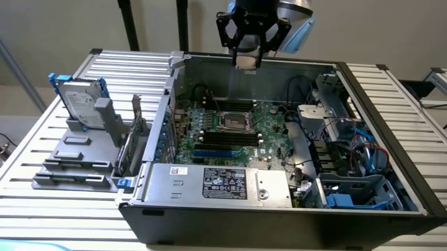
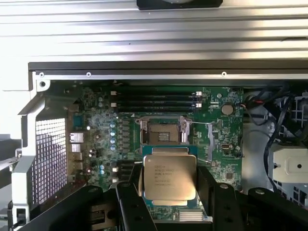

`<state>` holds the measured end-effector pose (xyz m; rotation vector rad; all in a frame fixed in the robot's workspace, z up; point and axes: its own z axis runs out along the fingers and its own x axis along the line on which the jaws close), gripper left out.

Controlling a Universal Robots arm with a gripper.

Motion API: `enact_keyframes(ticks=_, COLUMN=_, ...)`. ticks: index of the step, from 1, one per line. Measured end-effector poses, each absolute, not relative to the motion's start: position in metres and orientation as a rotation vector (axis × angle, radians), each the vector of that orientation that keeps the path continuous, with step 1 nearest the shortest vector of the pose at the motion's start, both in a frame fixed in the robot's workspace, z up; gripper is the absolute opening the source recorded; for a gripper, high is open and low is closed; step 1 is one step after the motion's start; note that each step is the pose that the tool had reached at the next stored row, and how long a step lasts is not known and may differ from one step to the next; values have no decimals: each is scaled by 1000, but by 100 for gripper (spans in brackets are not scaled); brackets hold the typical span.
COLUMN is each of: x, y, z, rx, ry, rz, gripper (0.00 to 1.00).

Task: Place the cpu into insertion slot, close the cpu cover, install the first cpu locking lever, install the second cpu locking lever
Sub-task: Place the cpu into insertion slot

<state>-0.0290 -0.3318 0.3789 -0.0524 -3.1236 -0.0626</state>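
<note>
Gripper hung high over the open computer case, near its far wall in the exterior view. Jaws stood wide yet clamped on the cpu, a black finger at either edge, pale metal face toward the wrist camera. Insertion slot lay uncovered on the green motherboard, well below the chip.
</note>
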Motion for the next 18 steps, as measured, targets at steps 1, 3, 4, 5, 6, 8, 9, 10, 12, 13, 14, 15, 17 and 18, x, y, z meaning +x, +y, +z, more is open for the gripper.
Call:
enact_keyframes(ticks=1, x=-29, y=-332, z=377, rx=-70, ry=-3124, rz=-63, gripper=55)
enact_keyframes(ticks=3, x=-29, y=-332, z=375, rx=-123, ry=-3123, rz=-63, gripper=55)
enact_keyframes(ticks=4, x=-29, y=-332, z=373, rx=-152, ry=-3122, rz=-63, gripper=55)
enact_keyframes(ticks=5, x=-29, y=-332, z=372, rx=-179, ry=-3121, rz=-63, gripper=55)
enact_keyframes(ticks=6, x=-29, y=-332, z=370, rx=-210, ry=-3119, rz=-63, gripper=55)
enact_keyframes(ticks=8, x=-29, y=-332, z=368, rx=-266, ry=-3116, rz=-64, gripper=55)
enact_keyframes(ticks=9, x=-29, y=-332, z=367, rx=-294, ry=-3113, rz=-64, gripper=55)
enact_keyframes(ticks=10, x=-29, y=-332, z=366, rx=-321, ry=-3111, rz=-64, gripper=55)
enact_keyframes(ticks=12, x=-29, y=-332, z=365, rx=-373, ry=-3106, rz=-64, gripper=55)
enact_keyframes(ticks=13, x=-29, y=-332, z=365, rx=-398, ry=-3103, rz=-64, gripper=55)
enact_keyframes(ticks=14, x=-29, y=-332, z=365, rx=-421, ry=-3100, rz=-64, gripper=55)
enact_keyframes(ticks=15, x=-29, y=-332, z=364, rx=-444, ry=-3098, rz=-64, gripper=55)
enact_keyframes(ticks=17, x=-29, y=-332, z=364, rx=-488, ry=-3092, rz=-63, gripper=55)
enact_keyframes(ticks=18, x=-29, y=-332, z=364, rx=-509, ry=-3089, rz=-63, gripper=55)
